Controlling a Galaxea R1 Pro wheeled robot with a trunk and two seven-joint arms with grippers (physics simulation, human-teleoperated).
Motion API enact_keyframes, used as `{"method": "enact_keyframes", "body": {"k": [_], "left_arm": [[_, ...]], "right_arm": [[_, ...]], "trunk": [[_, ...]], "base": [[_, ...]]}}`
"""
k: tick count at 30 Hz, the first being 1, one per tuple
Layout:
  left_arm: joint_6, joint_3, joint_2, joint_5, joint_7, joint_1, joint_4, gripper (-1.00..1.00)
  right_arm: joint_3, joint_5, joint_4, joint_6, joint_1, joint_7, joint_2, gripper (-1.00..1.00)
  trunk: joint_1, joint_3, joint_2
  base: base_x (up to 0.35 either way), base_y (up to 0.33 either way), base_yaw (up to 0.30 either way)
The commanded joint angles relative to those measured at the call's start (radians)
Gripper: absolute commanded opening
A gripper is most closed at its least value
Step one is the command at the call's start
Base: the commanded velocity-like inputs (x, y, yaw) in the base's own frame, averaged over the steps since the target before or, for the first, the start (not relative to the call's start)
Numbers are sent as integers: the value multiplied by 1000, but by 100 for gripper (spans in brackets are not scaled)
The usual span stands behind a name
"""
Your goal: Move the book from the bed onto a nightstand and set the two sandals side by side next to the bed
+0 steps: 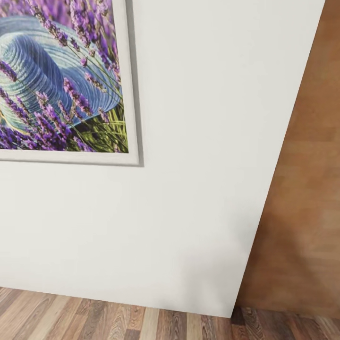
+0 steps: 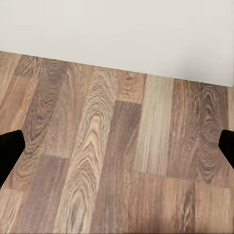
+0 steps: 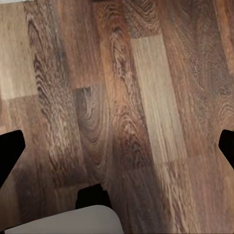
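The book, the bed, the nightstand and the sandals are out of view. The head view faces a white wall [image 1: 198,179] of the bedroom, close up. In the left wrist view my left gripper [image 2: 117,148] hangs open over bare wood-plank floor [image 2: 117,170]; its black fingertips [image 2: 9,146] sit at both side edges with nothing between them. My right gripper [image 3: 117,146] is also open over the floor [image 3: 146,97], its dark fingertips [image 3: 10,146] wide apart and empty.
A white-framed picture of lavender and a blue hat [image 1: 61,75] hangs on the wall. A tan wood-panelled wall [image 1: 307,189] meets the white one at the right. A pale rounded part on a dark piece [image 3: 73,219] shows in the right wrist view.
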State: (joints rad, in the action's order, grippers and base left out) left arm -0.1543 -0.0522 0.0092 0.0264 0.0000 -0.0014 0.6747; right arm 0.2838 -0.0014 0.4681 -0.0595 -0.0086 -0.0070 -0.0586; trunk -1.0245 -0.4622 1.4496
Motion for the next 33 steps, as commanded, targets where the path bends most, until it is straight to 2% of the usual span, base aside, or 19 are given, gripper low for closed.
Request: {"method": "enact_keyframes", "body": {"k": [1,10,15,33], "left_arm": [[-2,0,0,3,0,0,0,100],[-2,0,0,3,0,0,0,100],[-2,0,0,3,0,0,0,100],[-2,0,0,3,0,0,0,100]], "right_arm": [[2,0,-1,-3,-1,-1,0,100],[1,0,-1,-3,-1,-1,1,100],[1,0,0,-3,-1,-1,1,100],[1,-1,-1,-3,-1,-1,2,100]], "trunk": [[-1,-1,0],[-1,-1,0],[-1,-1,0],[-1,-1,0]], "base": [[314,0,3],[318,0,7],[262,0,175],[20,0,287]]}}
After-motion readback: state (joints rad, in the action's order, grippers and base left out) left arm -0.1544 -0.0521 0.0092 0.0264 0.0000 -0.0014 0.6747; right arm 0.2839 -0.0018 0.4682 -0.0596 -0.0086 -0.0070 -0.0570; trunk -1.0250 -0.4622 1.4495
